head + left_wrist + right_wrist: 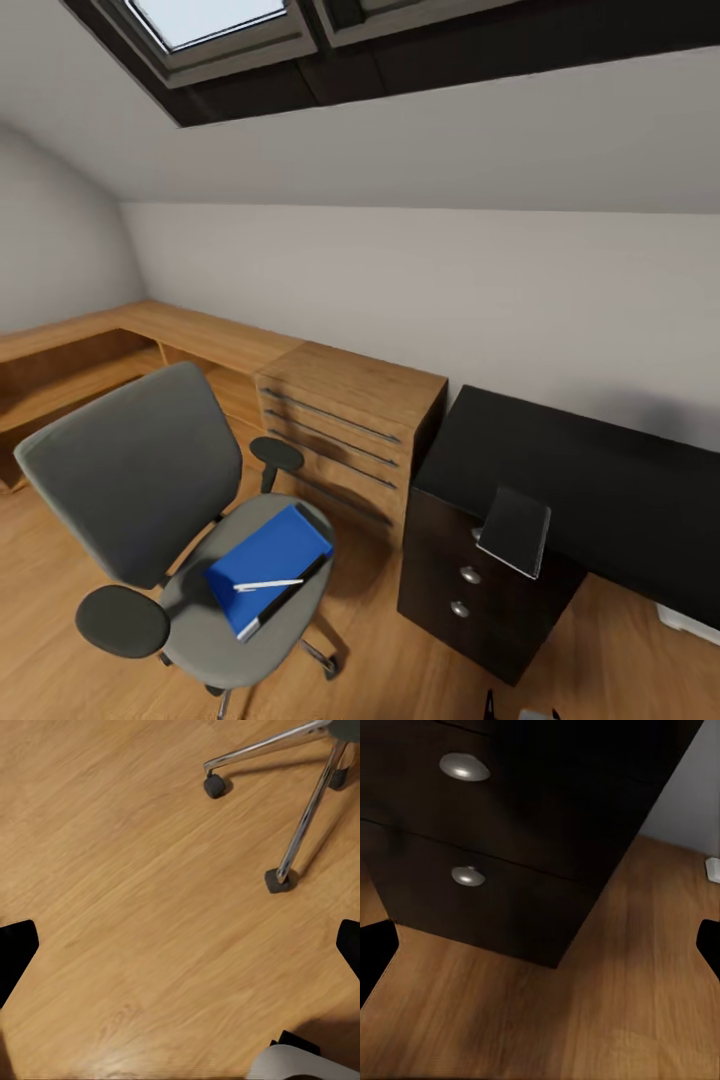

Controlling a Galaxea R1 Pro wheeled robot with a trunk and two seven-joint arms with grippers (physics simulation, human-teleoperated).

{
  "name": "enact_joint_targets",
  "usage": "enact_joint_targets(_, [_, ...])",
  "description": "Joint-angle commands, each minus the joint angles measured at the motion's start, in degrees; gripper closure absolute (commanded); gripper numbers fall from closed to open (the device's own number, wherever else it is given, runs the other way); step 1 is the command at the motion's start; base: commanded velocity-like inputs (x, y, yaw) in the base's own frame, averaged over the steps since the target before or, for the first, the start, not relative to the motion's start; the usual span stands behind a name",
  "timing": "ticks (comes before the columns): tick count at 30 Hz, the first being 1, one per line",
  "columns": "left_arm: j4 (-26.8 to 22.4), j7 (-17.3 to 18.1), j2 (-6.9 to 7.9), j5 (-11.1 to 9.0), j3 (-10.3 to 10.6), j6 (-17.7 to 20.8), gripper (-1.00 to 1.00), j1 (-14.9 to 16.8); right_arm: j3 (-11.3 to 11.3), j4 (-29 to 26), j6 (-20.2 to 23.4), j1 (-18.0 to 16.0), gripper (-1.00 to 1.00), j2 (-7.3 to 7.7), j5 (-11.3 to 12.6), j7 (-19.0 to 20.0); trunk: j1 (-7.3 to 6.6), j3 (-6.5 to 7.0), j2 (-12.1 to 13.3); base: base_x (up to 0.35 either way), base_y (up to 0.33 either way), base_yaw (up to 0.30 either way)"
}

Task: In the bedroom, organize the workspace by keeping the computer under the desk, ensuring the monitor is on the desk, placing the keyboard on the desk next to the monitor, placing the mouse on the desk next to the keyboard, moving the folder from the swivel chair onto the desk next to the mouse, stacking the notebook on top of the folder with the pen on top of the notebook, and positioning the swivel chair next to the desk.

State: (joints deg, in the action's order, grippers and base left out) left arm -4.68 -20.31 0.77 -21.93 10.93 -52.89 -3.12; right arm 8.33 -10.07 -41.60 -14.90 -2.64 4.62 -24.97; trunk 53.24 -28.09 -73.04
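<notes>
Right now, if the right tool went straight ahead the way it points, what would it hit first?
Probably the front of the desk pedestal's lower drawer.

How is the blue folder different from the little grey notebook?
The folder is bright blue and thick; the notebook is grey and thin. The folder is bigger. The folder lies flat on the swivel chair seat with the pen on it; the notebook sits on the black desk corner, overhanging its edge. Both are rectangular.
</notes>
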Motion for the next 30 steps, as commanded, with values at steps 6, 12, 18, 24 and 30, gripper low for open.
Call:
enact_joint_targets(6, [-0.15,-0.4,0.02,-0.3,0.51,-0.02,-1.0,-0.04,0.54,0.14,-0.36,-0.04,-1.0,0.06,0.17,-0.17,0.0,-0.24,-0.03,0.0,0.0,0.267])
enact_joint_targets(12, [-0.15,-0.43,0.02,-0.3,0.56,-0.02,-1.0,-0.04,0.55,0.14,-0.33,-0.04,-1.0,0.04,0.05,-0.17,0.0,-0.44,-0.03,0.0,0.0,0.266])
enact_joint_targets(18, [-0.15,-0.43,0.02,-0.3,0.58,0.06,-1.0,-0.04,0.55,0.14,-0.4,-0.04,-1.0,0.01,0.04,-0.17,0.0,-0.63,-0.03,0.0,0.0,0.266])
enact_joint_targets(24, [-0.15,-0.43,0.02,-0.3,0.62,0.11,-1.0,-0.04,0.61,0.29,-0.41,-0.04,-1.0,0.0,0.02,-0.17,0.0,-0.84,-0.03,0.0,0.0,0.266])
enact_joint_targets(30, [-0.15,-0.43,0.02,-0.3,0.62,0.11,-1.0,-0.04,0.71,0.87,-0.41,-0.04,-1.0,0.0,-0.04,-0.17,0.0,-1.04,-0.03,0.0,0.0,0.266])
